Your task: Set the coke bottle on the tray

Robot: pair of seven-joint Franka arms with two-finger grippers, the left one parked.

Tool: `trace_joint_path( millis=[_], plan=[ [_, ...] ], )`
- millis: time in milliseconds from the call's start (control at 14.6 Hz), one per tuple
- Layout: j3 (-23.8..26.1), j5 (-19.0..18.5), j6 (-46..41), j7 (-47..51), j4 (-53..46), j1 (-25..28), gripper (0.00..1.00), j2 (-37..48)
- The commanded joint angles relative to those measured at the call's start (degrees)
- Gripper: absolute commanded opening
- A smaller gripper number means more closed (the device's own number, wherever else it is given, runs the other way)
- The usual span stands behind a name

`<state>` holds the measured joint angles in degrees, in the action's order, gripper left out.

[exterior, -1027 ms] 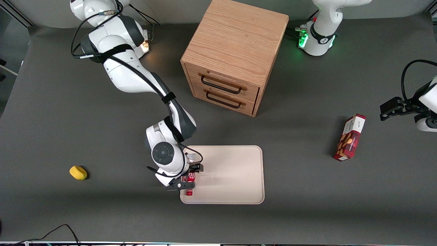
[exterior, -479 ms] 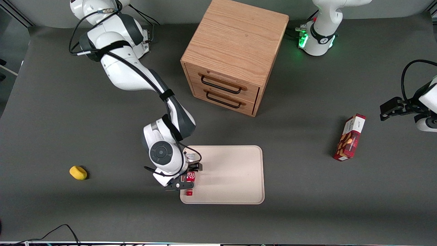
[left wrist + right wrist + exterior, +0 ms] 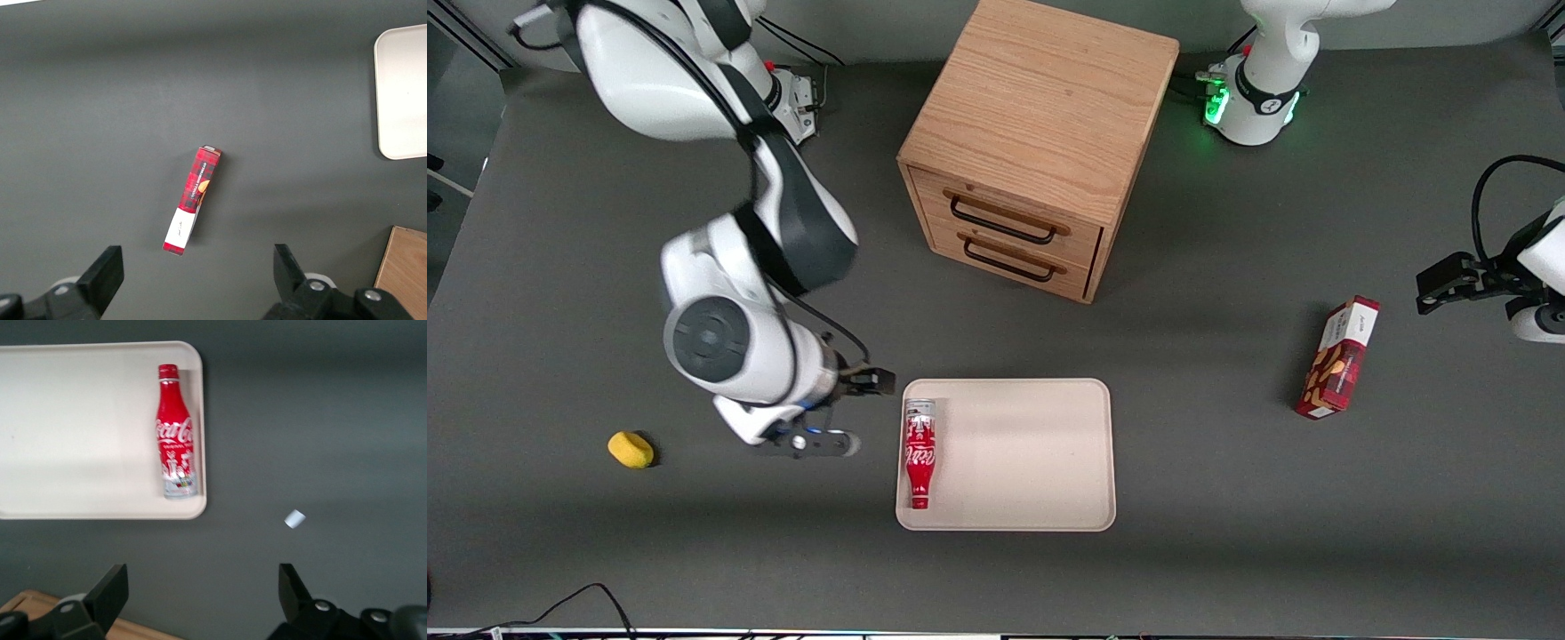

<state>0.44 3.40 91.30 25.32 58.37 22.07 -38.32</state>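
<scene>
The coke bottle [image 3: 919, 453] is a slim red bottle with white script. It lies on its side in the cream tray [image 3: 1023, 453], along the tray's rim toward the working arm's end, with its cap nearer the front camera. My right gripper [image 3: 860, 412] is open and empty, raised above the bare table just off that end of the tray. The right wrist view shows the bottle [image 3: 175, 433] lying free in the tray [image 3: 80, 433], well clear of the open gripper [image 3: 203, 587].
A wooden two-drawer cabinet [image 3: 1032, 151] stands farther from the front camera than the tray. A red snack box [image 3: 1338, 360] lies toward the parked arm's end. A yellow object [image 3: 631, 450] lies toward the working arm's end. A small white scrap [image 3: 294, 519] lies on the table.
My gripper was open at the bottle low over the tray's edge. It has risen and moved off the tray toward the working arm's end. The bottle now lies free.
</scene>
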Motion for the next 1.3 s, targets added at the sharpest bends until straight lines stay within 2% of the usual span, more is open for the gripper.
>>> trace_joint_path(
  millis=[0, 274, 616, 822, 890, 959, 1233],
  plan=[
    [0.3, 1.1, 0.3, 0.9, 13.0, -0.9, 1.0, 11.1],
    [0.3, 1.0, 0.1, -0.3, 26.8, -3.1, 1.0, 24.0],
    [0.0, 0.2, 0.2, -10.6, 40.8, -9.8, 1.0, 37.5],
    [-0.1, -0.1, 0.2, -18.8, 44.7, -16.1, 1.0, 41.6],
    [0.1, -1.5, 0.1, -19.6, 45.1, -17.2, 1.0, 42.1],
    [0.2, -3.1, 0.1, -19.1, 44.9, -17.4, 1.0, 41.8],
    [0.4, -3.1, -0.3, -17.8, 43.0, -18.7, 1.0, 41.0]
  ],
)
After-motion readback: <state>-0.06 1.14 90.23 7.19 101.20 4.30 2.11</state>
